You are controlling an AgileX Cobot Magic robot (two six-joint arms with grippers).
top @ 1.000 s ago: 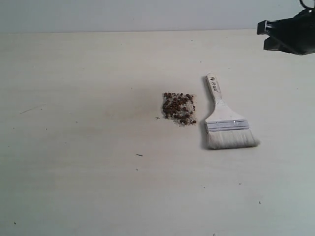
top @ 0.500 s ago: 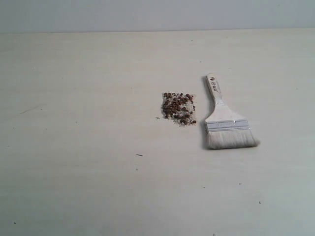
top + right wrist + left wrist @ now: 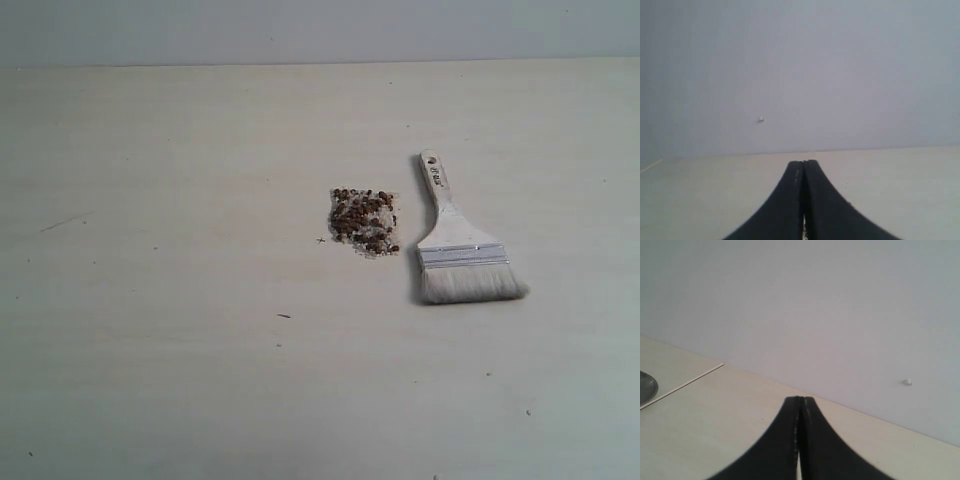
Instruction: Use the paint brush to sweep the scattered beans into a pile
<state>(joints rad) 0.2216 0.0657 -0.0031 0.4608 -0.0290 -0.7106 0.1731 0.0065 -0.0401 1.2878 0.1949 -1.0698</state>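
Exterior view finds the pile and paint brush away from the clenched, empty left tool and right tool, which should steer clear.

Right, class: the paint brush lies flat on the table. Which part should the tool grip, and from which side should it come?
Grip the paint brush by its wooden handle, probably from straight above, jaws across its narrow width. It lies flat with bare table on both sides; the handle is slim, while the bristles are wide and soft.

small dark marking on paint brush handle, perhaps lettering, too blurred to read
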